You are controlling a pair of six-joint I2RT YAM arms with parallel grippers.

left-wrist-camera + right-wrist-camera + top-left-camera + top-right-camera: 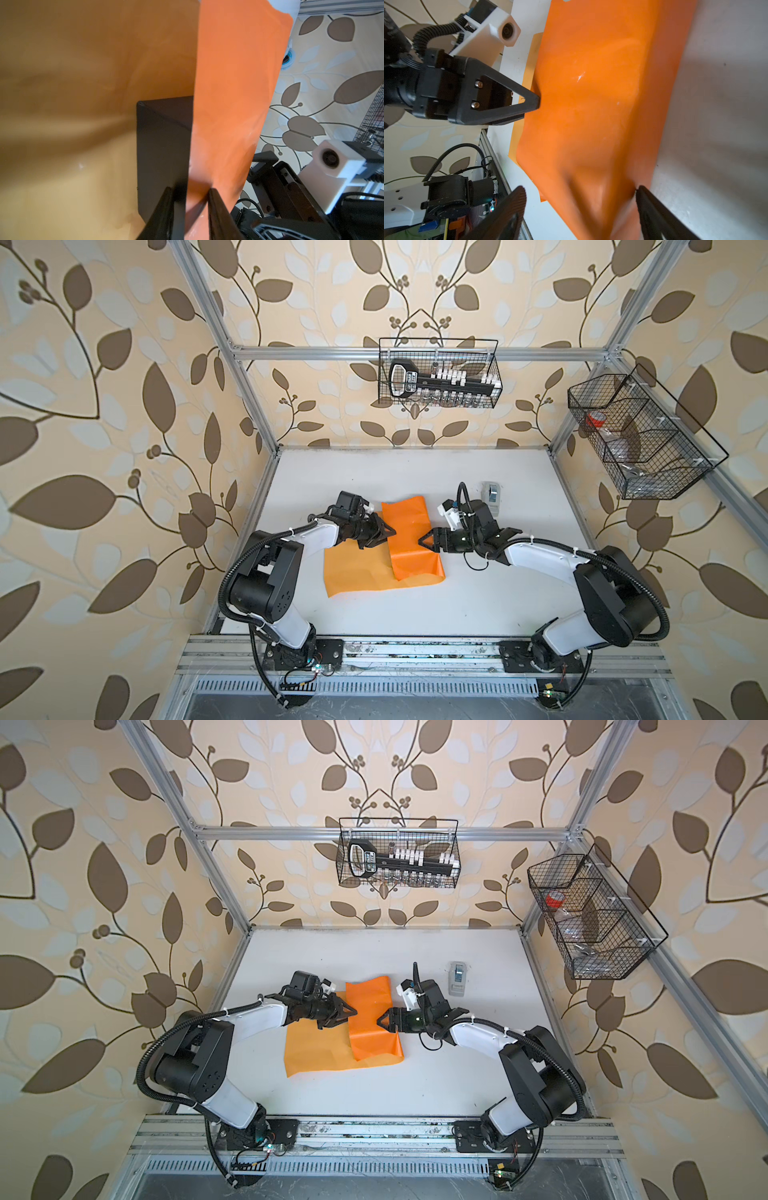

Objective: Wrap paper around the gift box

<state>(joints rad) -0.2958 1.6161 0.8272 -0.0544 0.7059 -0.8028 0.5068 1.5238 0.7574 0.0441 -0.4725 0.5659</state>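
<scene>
Centrally, we saw the left gripper [190, 189] clenched on the edge of the paper [409, 531], whose bright orange flap was folded over the gift box [162, 145]. In the left wrist view one black corner and two faces of the box showed beside the flap, while in both top views the flap hid it. Opposite, the right gripper [579, 189] stood released, jaws wide, one touching the draped paper and the other clear of it. The rest of the sheet lay flat, paler side up, on the left gripper's side of a white table [415, 614]. A small grey-white tape dispenser [491, 494] stood farther back on the table, past the right gripper's wrist and apart from the paper. We noted an aluminium frame [415, 353] enclosing the table, with a wire basket [440, 373] of tools hung on its back rail and a second, partitioned basket [640, 439] on its right rail. Beige wallpaper [104, 406] with brown leaves covered the walls around.
</scene>
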